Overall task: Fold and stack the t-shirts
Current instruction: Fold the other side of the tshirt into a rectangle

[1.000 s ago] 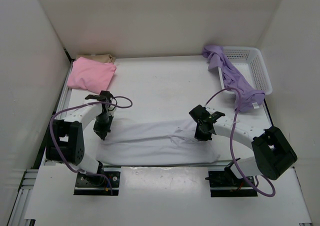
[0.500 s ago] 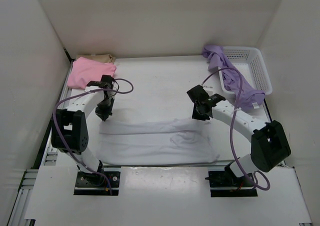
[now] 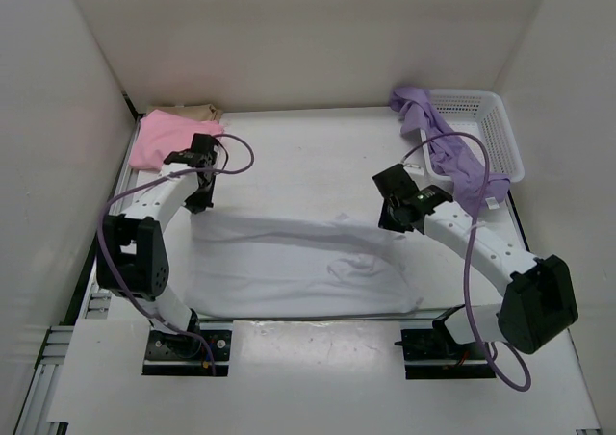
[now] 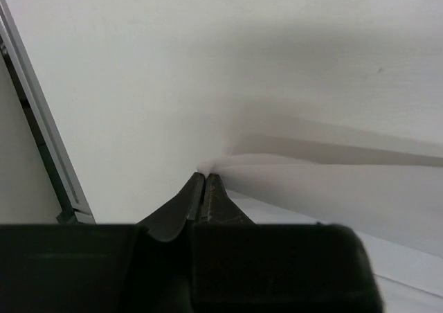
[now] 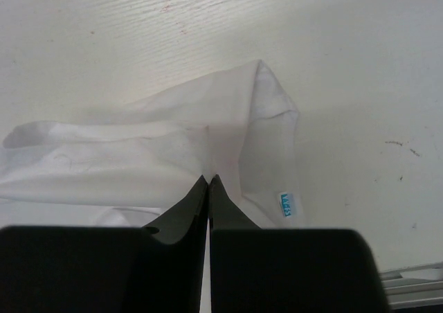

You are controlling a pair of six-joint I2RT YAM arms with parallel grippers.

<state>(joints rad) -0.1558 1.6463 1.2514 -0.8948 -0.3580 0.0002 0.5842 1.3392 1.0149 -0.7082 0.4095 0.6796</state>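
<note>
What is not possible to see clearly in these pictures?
- Tan shirt: top view, mostly under the pink shirt.
- Basket: top view, the lavender shirt covers part of its inside.
- Label on the white shirt: right wrist view, print too small to read.
- Left gripper: left wrist view, the cloth at its tips is blurred.

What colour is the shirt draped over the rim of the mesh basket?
Lavender purple; the shirt shows best in the top external view.

spread shirt [image 3: 289,271] front centre, basket [image 3: 508,137] back right
</note>
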